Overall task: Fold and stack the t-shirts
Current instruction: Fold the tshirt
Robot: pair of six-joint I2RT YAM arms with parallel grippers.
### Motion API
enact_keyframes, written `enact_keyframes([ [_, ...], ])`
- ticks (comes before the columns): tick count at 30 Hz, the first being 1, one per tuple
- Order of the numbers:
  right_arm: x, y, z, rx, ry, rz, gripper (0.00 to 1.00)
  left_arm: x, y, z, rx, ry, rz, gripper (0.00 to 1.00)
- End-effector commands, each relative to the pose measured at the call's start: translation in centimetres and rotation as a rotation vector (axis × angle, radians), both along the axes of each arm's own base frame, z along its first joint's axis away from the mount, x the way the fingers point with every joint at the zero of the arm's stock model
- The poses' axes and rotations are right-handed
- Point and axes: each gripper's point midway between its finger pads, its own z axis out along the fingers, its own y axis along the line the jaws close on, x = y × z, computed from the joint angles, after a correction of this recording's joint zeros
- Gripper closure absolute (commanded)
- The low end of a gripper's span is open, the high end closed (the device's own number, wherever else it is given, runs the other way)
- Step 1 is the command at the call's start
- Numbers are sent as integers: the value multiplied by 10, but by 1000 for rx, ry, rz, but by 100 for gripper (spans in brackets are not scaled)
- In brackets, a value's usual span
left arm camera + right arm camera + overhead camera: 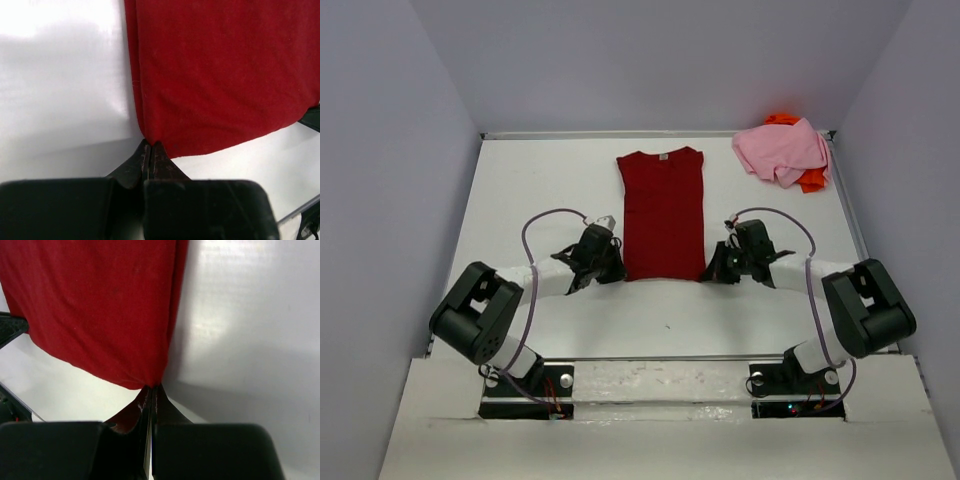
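Squarely on the table (540, 180), midway across: red shirt (661, 212), laid flat as a long narrow strip, collar at the far end, hem toward the arms, sleeves out of sight (sides straight from top to bottom). Pinched at the near left corner by the left gripper (617, 272), jaws pressed together on the cloth. From the left wrist, the same grip up close: left gripper (150, 152) shut to a thin seam, a point of red shirt (225, 75) running down into the tips, doubled edge of fabric rising along the left side. Pinched likewise at the near right corner by the right gripper (713, 272), jaws tight together. From the right wrist, right gripper (151, 392) with the hem corner of red shirt (100, 305) drawn into the closed tips, white table to the right. Both arms low, reaching in from either side of the hem. Farther out, in the far right corner and apart from the red one: pink shirt (782, 150), crumpled in a heap, lying on top of the orange shirt (811, 181), with orange showing only at the heap's far edge and lower right.
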Motion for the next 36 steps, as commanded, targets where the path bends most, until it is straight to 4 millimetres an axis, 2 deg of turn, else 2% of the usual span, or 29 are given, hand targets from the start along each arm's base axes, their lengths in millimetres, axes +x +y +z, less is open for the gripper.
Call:
enact_keyframes([
  [1,-19,-4,4,-6,-14,-20,100,-28,8,1,1,26,29,100],
  [3,-26,-6,11,-3,-36,-28,100,-41,12,-1,-3,42,49,100],
  [9,-49,-13,19,-18,-15,-24,100,-68,12,23,-25,7,39,100],
  [12,-55,-13,33,-6,-37,-26,100,-82,13,27,-12,15,28,100],
  [16,-65,-12,52,17,-57,-30,100,-89,17,38,0,4,52,100],
  [19,-70,-8,74,48,-88,-30,100,-86,20,58,-17,-31,83,100],
  [23,-67,-5,106,71,-141,-24,100,-75,23,94,-31,-92,126,100],
  [25,-62,-3,119,78,-169,-25,100,-71,26,106,-28,-118,142,100],
  [28,-44,-1,144,61,-244,-21,100,-51,30,135,-9,-206,193,100],
  [30,-34,0,151,41,-271,-16,100,-41,30,146,1,-245,205,100],
  [31,-25,-2,147,2,-277,-23,100,-34,30,149,17,-264,207,100],
  [32,-15,0,159,-2,-308,-35,100,-24,32,158,15,-284,223,100],
  [34,-2,1,165,-26,-333,-37,100,-11,32,158,47,-294,218,100],
  [35,6,4,160,-49,-329,-23,100,-4,32,163,43,-304,220,100],
  [36,14,8,171,-45,-356,-18,100,2,33,164,47,-306,225,100],
])
